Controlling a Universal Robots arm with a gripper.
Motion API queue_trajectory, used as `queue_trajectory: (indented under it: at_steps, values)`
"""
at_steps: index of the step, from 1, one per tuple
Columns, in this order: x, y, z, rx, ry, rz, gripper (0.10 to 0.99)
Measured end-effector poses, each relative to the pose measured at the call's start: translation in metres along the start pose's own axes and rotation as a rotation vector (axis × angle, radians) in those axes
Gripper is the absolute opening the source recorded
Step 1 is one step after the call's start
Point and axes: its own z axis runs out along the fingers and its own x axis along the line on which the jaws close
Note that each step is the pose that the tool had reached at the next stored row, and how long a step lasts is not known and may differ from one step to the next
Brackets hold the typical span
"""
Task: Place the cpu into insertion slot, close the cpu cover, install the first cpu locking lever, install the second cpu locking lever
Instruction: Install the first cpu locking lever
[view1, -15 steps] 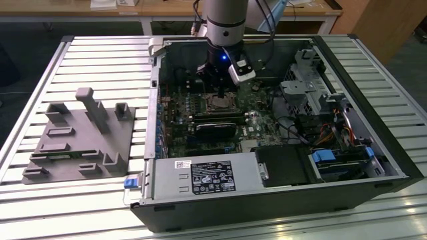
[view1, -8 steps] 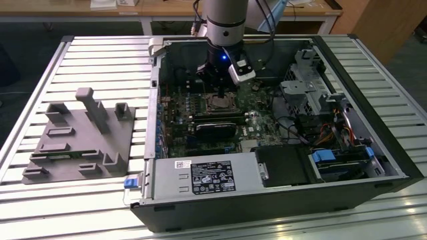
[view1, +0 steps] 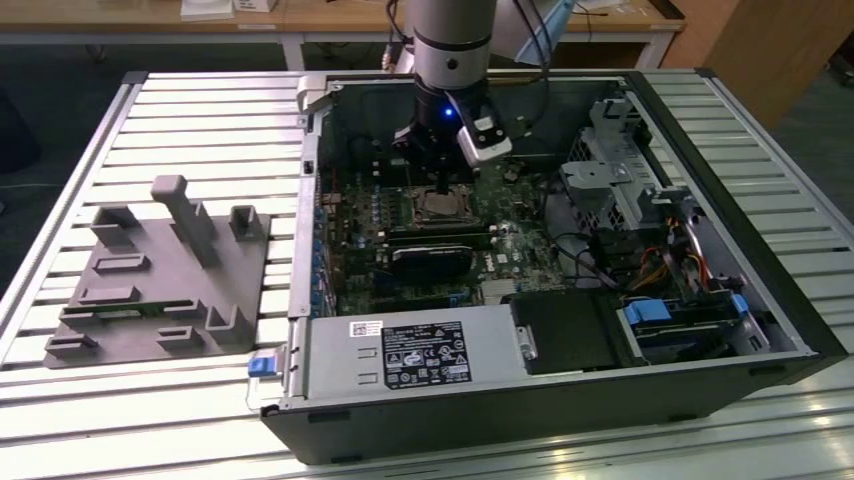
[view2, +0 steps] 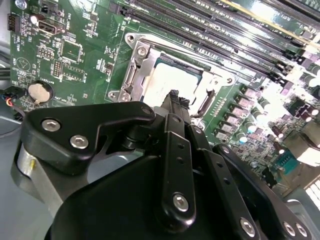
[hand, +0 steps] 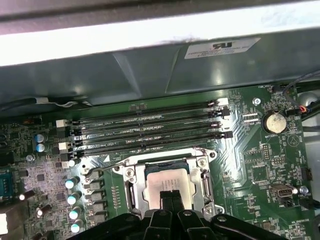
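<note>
One arm, exterior view: it reaches down into an open computer case (view1: 787, 330) lying on a slatted worktop (view1: 200, 110); the claw (view1: 441, 186) hangs right over the insertion slot (view1: 418, 212) on the green board (view1: 527, 245).
Exterior view, side item: a grey block with pegs (view1: 160, 270) sits on the worktop toward the exterior view's left, close beside the case.
Second wrist view, cpu: the cpu (view2: 167, 80) lies flat in the slot, its pale metal top showing through the square opening of the cpu cover (view2: 136, 67).
Second wrist view, fingertips: the black fingertips (view2: 175, 98) sit at the cpu's near edge; I cannot tell whether they touch it.
First wrist view, claw: the fingers (hand: 166, 199) are drawn narrow, side by side, with nothing seen between them.
First wrist view, surroundings: long memory slots (hand: 150, 132) run just beside the cover; a coin battery (hand: 272, 121) sits further off.
</note>
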Motion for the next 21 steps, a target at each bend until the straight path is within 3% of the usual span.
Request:
queue_trajectory:
  at_steps: [8,21]
  values:
    - [-0.0003,0.0004,-0.0099,0.000,0.0001,0.000,0.106]
    - [-0.0003,0.0004,-0.0107,0.000,0.0000,0.000,0.106]
